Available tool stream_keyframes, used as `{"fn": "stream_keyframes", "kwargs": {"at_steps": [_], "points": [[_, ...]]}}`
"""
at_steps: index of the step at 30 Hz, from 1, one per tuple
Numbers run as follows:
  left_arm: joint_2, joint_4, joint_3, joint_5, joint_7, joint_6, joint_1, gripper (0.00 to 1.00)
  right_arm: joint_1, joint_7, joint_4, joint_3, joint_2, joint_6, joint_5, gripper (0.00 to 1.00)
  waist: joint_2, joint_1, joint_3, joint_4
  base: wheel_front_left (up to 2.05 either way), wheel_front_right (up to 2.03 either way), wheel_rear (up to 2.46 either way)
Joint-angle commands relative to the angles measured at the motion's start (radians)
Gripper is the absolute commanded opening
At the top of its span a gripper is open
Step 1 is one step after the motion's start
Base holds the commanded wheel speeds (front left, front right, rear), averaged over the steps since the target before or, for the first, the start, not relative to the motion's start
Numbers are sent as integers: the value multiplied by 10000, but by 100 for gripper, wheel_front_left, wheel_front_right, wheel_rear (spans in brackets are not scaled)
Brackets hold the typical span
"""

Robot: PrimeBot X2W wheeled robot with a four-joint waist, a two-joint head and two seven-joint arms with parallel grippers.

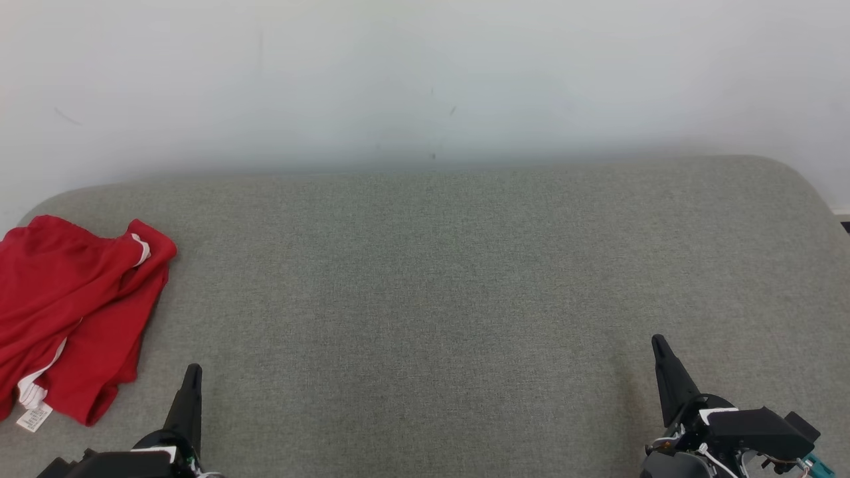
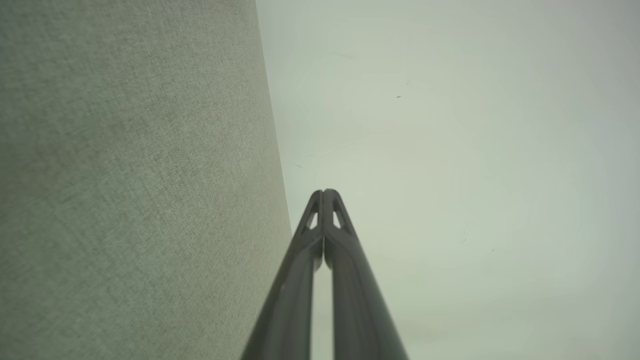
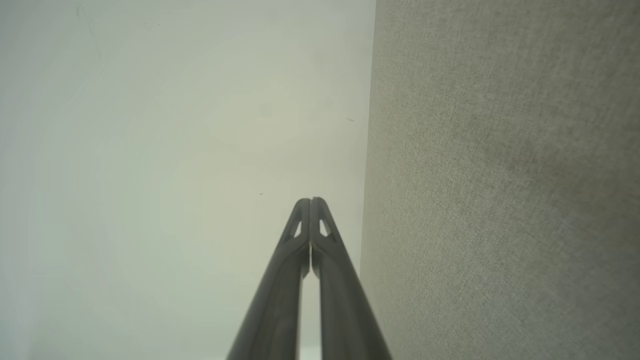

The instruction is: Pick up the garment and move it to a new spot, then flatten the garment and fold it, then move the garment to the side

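**Red garment at the far left, both tools shut and holding nothing**

So here's the setup. The garment (image 1: 73, 312) is red with thin white trim, lying crumpled at the far left edge of the counter (image 1: 438, 299), partly cut off by the side of the head view. A white tag (image 1: 34, 417) pokes out at its near corner. The counter has a grey woven fabric top with rounded far corners, and it butts up against a plain pale wall (image 1: 425, 79) with a few small dark marks.

The left tool (image 1: 192, 372) sits at the lower left, pointing away from the robot. It's just to the right of the garment's near end, close to it but not touching. In the left wrist view the left tool (image 2: 324, 192) has its two fingers pressed together at the tips with nothing between them, so it's closed on nothing. Fabric top on that view's left, wall on the right.

The right tool (image 1: 659, 342) is at the lower right, well apart from the garment, over bare fabric. Same deal in its wrist view: the right tool (image 3: 310, 201) is closed tip to tip and holds nothing, with the wall left and the fabric right.
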Motion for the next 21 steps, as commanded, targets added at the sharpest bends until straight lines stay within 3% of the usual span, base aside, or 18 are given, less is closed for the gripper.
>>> {"fn": "stream_keyframes", "kwargs": {"at_steps": [1,19,20,21], "points": [[-11,2,23,-55,-11,-7,-78,0,-45,18,3,3,44,-24,10,0,0,0,0,0,0,0,0],[-11,2,23,-54,-11,-7,-78,0,-45,18,3,3,44,-24,10,0,0,0,0,0,0,0,0],[-11,2,23,-54,-11,-7,-78,100,-45,18,0,3,44,-24,10,100,0,0,0,0,0,0,0],[-2,35,-4,5,-4,0,14,100,39,-4,41,3,2,0,0,100,0,1,0,0,0,0,0]]}}
